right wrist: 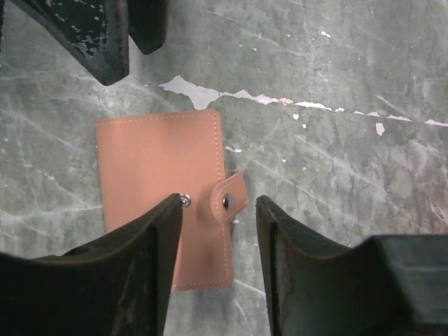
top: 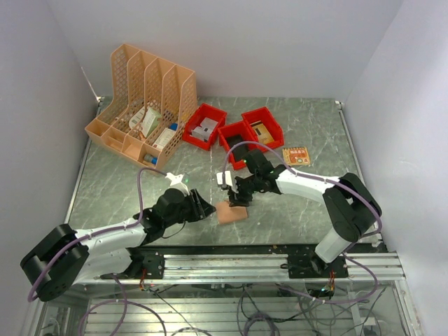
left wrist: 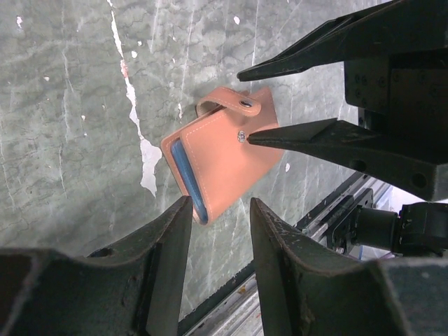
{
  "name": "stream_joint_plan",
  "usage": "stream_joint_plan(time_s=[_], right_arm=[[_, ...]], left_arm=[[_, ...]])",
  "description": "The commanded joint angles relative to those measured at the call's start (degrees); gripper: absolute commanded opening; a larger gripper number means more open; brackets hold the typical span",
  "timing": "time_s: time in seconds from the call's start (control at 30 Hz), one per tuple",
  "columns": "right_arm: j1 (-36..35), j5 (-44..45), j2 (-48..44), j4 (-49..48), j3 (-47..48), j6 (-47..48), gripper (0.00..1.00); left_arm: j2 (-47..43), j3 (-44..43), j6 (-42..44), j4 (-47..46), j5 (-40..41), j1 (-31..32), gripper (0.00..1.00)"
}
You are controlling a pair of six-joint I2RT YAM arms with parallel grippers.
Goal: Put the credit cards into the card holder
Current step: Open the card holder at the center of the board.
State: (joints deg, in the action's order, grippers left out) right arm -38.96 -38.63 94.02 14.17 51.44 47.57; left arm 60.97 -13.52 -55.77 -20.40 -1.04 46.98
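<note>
The salmon-pink card holder point(top: 231, 212) lies flat on the table near the front edge, between both grippers. Its strap point(right wrist: 231, 197) curls over the edge, unsnapped, beside the snap stud point(right wrist: 185, 201). A blue card edge point(left wrist: 186, 176) shows inside the holder's point(left wrist: 227, 164) open side. My right gripper point(right wrist: 218, 206) is open above the card holder point(right wrist: 154, 175), one fingertip point(left wrist: 253, 138) at the stud and the strap between its fingers. My left gripper point(left wrist: 220, 210) is open just short of the holder's blue-edged end, holding nothing.
Three red bins point(top: 241, 133) with small items stand behind the work spot. An orange lattice file rack point(top: 143, 105) fills the back left. A flat orange patterned card point(top: 296, 155) lies at the right. The table's front rail point(top: 280, 255) runs close to the holder.
</note>
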Motion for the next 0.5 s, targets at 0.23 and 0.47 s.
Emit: stream_joint_plan(time_s=[0.23,0.47], right_arm=[[-0.6,2.5,2.4,-2.9,2.0,-3.2,0.23],[-0.5,1.6,0.9,-2.4,2.7,-4.3,0.0]], left_arm=[[0.3,0.9,-0.5,-4.4,0.5,0.1,0.49],[-0.3,0.9,-0.7,-4.5,0.5,0.1,0.48]])
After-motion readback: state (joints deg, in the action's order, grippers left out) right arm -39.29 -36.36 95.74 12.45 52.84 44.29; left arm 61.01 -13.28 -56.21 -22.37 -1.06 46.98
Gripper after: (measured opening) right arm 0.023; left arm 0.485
